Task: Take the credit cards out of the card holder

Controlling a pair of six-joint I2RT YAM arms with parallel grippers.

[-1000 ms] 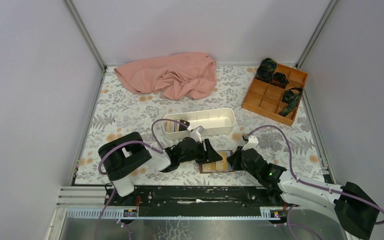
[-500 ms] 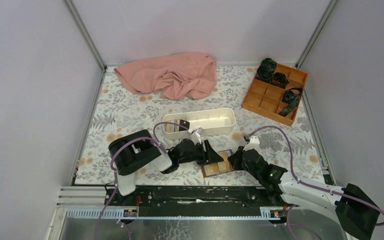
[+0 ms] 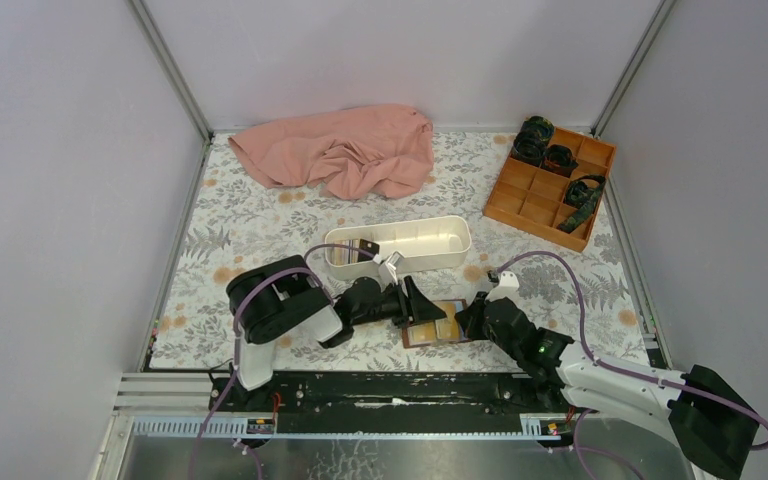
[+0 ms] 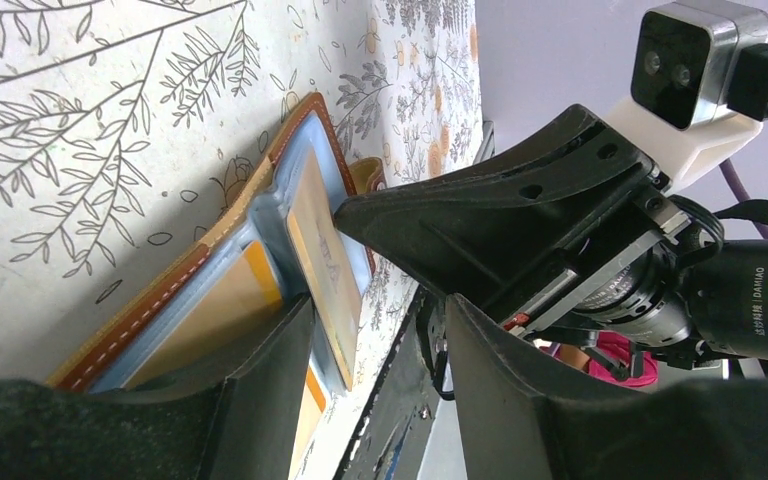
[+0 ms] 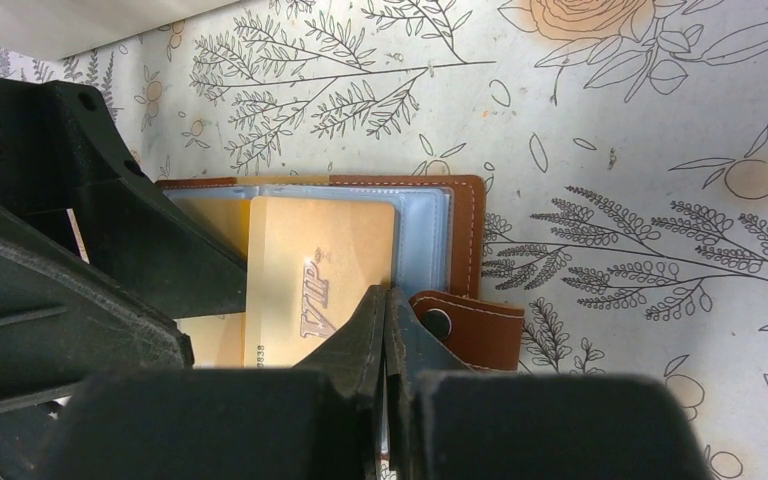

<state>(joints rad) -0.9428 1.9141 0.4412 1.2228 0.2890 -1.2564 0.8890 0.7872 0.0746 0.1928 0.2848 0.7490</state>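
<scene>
ok so, left pincer (image 4: 380, 400) first: jaws abt halfway apart, sitting either side of the lower end of a pale gold plastic card (image 5: 320, 262) stamped VIP. Can't see them clamped on it, so I'd call it not gripped yet. The right pincer (image 5: 385, 297) is fully closed, tips together. It's pressing down on the small brown leather bifold card holder (image 5: 467, 225) right next to its snap tab (image 5: 470, 325), pinning it imo.

The holder lies open on the floral-print worktop (image 3: 260, 230) near the front edge, between both arms and just in front of the long white oval tray (image 3: 440, 262).

Progress: the gold card looks partway out of its clear sleeve. There's at least one more yellow-orange card (image 5: 215, 225) in the sleeves beside it. The left end of the tray holds what look like cards, so prob mid-job. Can't count what's left tho.

Pose: left arm is folded tight w/ the elbow hunched, forearm running right and low, wrist rolled sideways. Right arm is stretched long from the near-right corner, diagonal to the holder, wrist tipped down.
</scene>
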